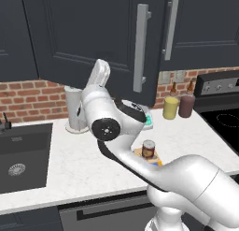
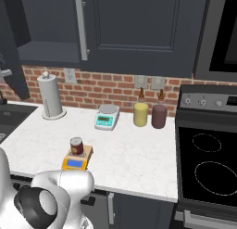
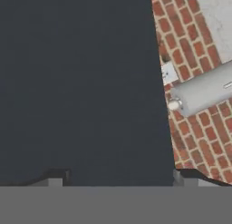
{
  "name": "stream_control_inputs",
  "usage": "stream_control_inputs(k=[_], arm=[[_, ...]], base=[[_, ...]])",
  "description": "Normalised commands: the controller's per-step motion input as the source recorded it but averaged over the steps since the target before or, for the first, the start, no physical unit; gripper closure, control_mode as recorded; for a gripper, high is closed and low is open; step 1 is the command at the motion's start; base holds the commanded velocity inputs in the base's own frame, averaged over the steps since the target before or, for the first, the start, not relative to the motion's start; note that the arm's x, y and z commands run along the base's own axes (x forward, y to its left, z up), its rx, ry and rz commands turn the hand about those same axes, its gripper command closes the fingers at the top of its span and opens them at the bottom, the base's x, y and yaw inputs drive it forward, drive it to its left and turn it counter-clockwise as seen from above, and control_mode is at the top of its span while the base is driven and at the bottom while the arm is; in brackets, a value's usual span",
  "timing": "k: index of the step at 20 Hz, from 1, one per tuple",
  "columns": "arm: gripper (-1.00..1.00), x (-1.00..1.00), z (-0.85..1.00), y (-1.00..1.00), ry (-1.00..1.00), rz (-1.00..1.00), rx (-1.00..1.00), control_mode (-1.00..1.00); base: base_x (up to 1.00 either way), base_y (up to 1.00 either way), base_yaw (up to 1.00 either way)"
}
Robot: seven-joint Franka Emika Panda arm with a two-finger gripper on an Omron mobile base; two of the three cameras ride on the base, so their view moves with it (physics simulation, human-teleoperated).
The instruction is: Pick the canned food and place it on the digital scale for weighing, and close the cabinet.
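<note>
The canned food (image 1: 148, 149), a dark red-brown can with a pale lid, stands upright on the orange-yellow digital scale (image 1: 154, 161) near the counter's front edge; both appear again as the can (image 2: 76, 145) and the scale (image 2: 75, 162). The cabinet door (image 1: 84, 33) stands swung open, its silver handle (image 1: 141, 47) facing out, and the dark inner shelf (image 2: 46, 52) is exposed. My gripper (image 3: 118, 180) is open, its fingertips (image 3: 54, 178) set wide apart, close up against the flat dark door panel (image 3: 81, 82). Nothing is between the fingers.
A paper towel roll (image 2: 51, 100) stands by the brick wall, next to a grey-white scale (image 2: 107, 117), a yellow jar (image 2: 140, 114) and a dark red jar (image 2: 159, 116). A sink (image 1: 18, 160) lies at the left, a stove (image 2: 208, 168) at the right.
</note>
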Motion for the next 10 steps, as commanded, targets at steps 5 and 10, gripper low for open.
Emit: stream_control_inputs(k=[5, 10], arm=[[-1.00, 0.46, 0.05, -0.45, 0.14, 0.21, 0.10, -1.00], [-1.00, 0.63, 0.10, -0.26, 0.16, 0.05, 0.08, -1.00]], base=[[0.00, 0.00, 0.00], [0.00, 0.00, 0.00]])
